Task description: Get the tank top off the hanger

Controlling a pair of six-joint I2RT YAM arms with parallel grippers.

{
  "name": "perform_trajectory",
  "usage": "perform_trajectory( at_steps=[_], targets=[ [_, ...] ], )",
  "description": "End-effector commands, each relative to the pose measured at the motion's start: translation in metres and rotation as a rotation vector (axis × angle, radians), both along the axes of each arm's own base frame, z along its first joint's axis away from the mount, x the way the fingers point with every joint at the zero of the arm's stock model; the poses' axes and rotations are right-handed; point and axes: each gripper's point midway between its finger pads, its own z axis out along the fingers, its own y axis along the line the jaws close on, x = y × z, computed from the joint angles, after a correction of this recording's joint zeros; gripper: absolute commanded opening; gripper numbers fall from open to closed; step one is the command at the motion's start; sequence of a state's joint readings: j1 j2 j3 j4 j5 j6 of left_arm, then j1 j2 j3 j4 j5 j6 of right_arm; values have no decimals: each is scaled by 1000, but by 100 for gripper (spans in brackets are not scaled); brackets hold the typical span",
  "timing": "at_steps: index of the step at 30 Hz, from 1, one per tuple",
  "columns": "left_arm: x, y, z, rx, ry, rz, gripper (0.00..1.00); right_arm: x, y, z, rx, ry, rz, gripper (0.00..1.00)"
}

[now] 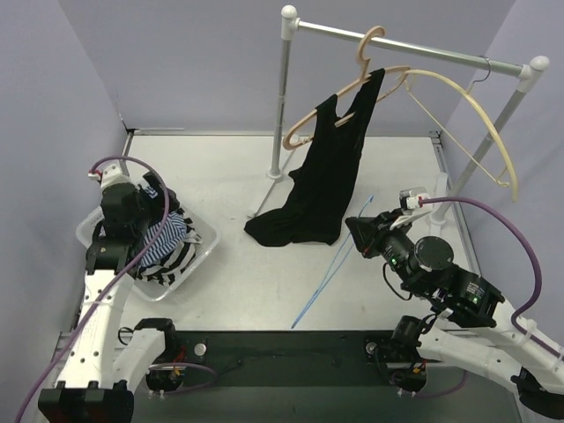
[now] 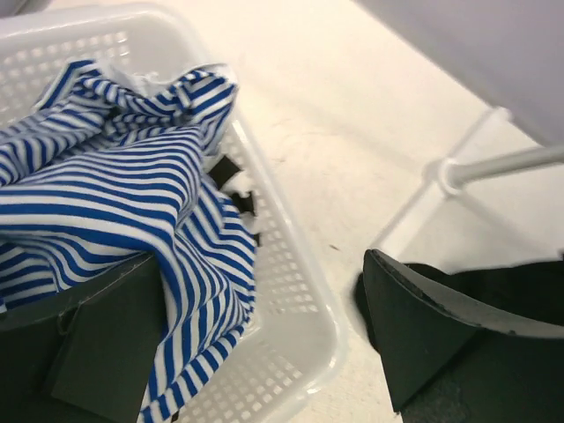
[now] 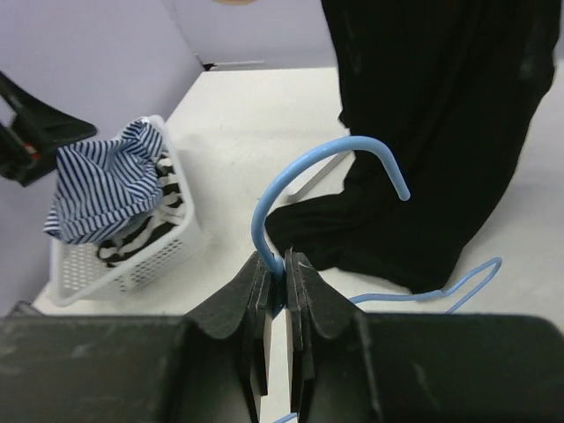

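Tank top (image 1: 326, 176) vertical, hem downward

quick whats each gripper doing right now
Left gripper: open, holding nothing.
Right gripper: closed on the blue hanger.

table (image 1: 231, 189) btwn basket (image 1: 210, 240) & tank top (image 1: 317, 194) open; rack post (image 1: 282, 106) behind.

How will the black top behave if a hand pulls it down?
Probably floppy: the top hangs limp and its hem pools on the table. Likely light, since a thin peach hanger carries it. It seems to hang by both straps, so a pull may swing the hanger.
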State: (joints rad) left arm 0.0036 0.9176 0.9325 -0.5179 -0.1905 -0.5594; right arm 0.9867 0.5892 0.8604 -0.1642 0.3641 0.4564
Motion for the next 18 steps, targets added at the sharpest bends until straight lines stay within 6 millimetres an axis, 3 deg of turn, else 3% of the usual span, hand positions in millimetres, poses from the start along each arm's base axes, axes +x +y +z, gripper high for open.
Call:
perform_trajectory(
  at_steps=[1, 3, 7, 9, 10, 13, 15, 18],
  targets=[
    [-1, -42, 44, 16, -215, -238, 97, 18, -21, 58, -124, -211, -89, 0],
    [-9, -78, 38, 38, -225, -489, 97, 18, -25, 84, -165, -285, -82, 0],
    [-22, -94, 12, 45, -126, -616, 97, 14, -27, 112, -181, -357, -49, 0],
    [-27, -100, 0, 60, -127, -677, 97, 17, -20, 116, -228, -383, -15, 0],
    [-29, -99, 1, 79, -138, -671, 98, 18, -19, 123, -226, -392, -10, 0],
    [-35, -90, -5, 131, -132, -625, 97, 30, -13, 122, -269, -349, -4, 0],
    [-35, -72, -7, 155, -107, -516, 97, 34, -14, 133, -263, -357, 16, 0],
    [-37, -65, -4, 142, -126, -455, 97, 35, -21, 155, -234, -374, 28, 0]
  ],
)
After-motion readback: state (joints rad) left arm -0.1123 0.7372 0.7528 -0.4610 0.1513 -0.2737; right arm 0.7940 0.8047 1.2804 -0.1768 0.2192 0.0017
